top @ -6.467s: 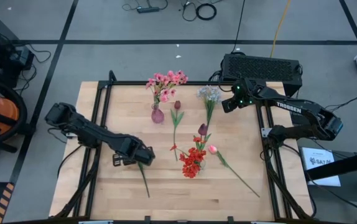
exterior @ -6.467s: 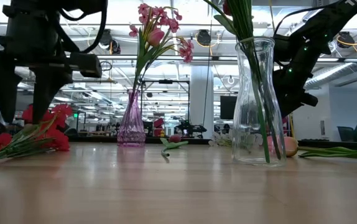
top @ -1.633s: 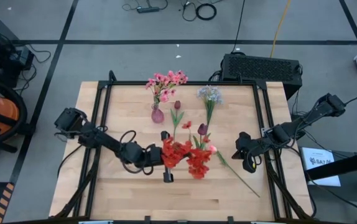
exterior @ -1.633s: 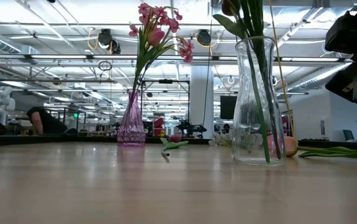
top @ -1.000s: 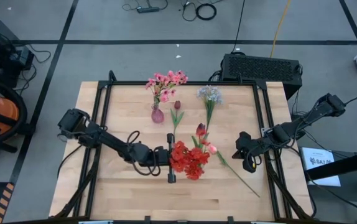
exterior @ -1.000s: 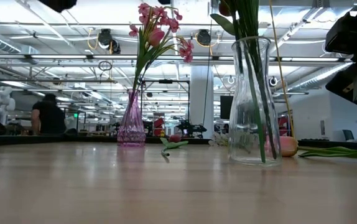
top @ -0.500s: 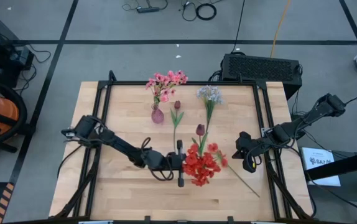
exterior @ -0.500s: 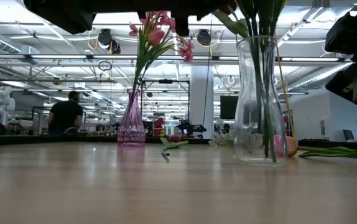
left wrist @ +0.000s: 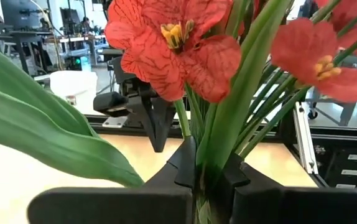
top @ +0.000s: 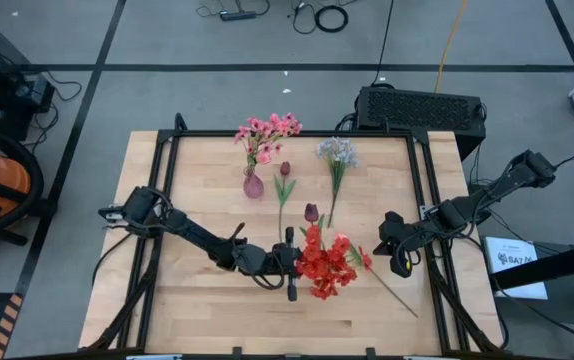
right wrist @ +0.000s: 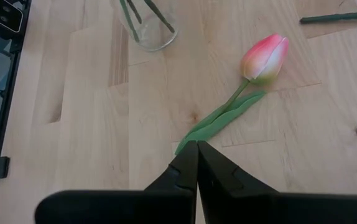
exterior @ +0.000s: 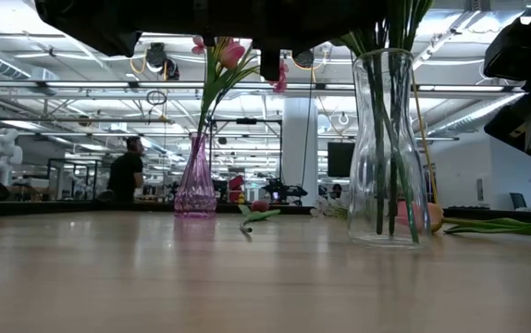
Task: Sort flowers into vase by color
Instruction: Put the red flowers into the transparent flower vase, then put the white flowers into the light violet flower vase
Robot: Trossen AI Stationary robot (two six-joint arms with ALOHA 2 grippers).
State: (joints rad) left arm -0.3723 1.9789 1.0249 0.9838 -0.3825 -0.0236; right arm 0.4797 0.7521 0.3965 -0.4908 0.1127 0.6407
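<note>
My left gripper [top: 290, 264] is shut on a bunch of bright red flowers [top: 327, 266] over the clear glass vase [exterior: 388, 148]. Their green stalks [exterior: 383, 176] reach down inside the vase. A maroon tulip [top: 311, 212] stands out beside the red heads. My right gripper [top: 395, 258] is shut and empty, raised near the table's right edge, over the lying pink bud's leaf [right wrist: 219, 121]. The pink bud [right wrist: 265, 56] lies on the table. Pink sprays [top: 267, 130] stand in the pink vase [top: 253, 184]. Another maroon tulip [top: 285, 170] and the pale blue-white sprig [top: 337, 152] lie on the table. My left gripper pinches the red flowers' bundled green stalks [left wrist: 208, 163] between its two fingers, just below the heads. The fingers come level from the table's left and lie across the stalks. The heads stand above the fingers, and the stalks hang down into the clear vase.
The pink bud's long stem [top: 395, 298] runs toward the table's near right corner. A black box [top: 422, 108] stands behind the far edge. A person [exterior: 127, 171] stands in the room far beyond the table. Bare wood lies at the near left.
My left gripper has gone toward the table's right edge with the red flowers, bringing them over the clear vase. Green stalks still show inside the vase, reaching near its bottom. The vase has shifted a little. My right gripper has come toward the table's near side and shut.
</note>
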